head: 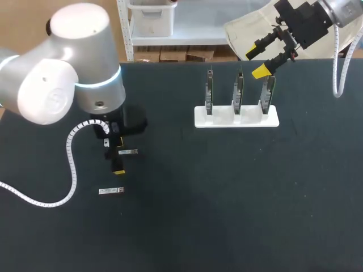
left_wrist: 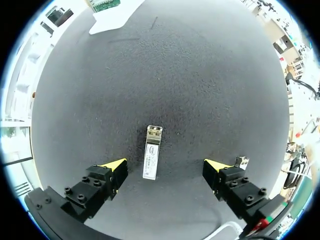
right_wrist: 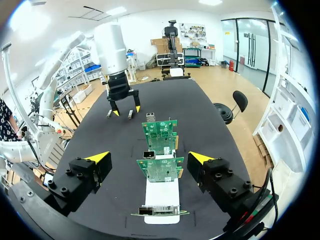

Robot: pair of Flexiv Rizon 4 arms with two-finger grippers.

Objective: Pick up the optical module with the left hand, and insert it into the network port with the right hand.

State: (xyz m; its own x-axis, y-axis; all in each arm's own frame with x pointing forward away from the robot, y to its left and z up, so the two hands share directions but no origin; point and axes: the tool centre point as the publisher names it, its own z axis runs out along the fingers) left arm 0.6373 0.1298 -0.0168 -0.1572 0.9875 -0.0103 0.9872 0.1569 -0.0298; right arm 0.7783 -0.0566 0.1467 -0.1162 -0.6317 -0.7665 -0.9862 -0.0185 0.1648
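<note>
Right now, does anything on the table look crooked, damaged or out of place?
Nothing stands out. The small silver metal optical module lies flat between the fingers of the open left end effector, a second module lies apart, and three green circuit boards stand upright in a white holder.

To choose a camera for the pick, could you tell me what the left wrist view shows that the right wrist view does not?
Only the left wrist view: the label on the optical module lying between the left gripper's open fingers. Only the right wrist view: the right gripper, open, and all three circuit boards. Both: the black table, the white stand and the left gripper.
</note>
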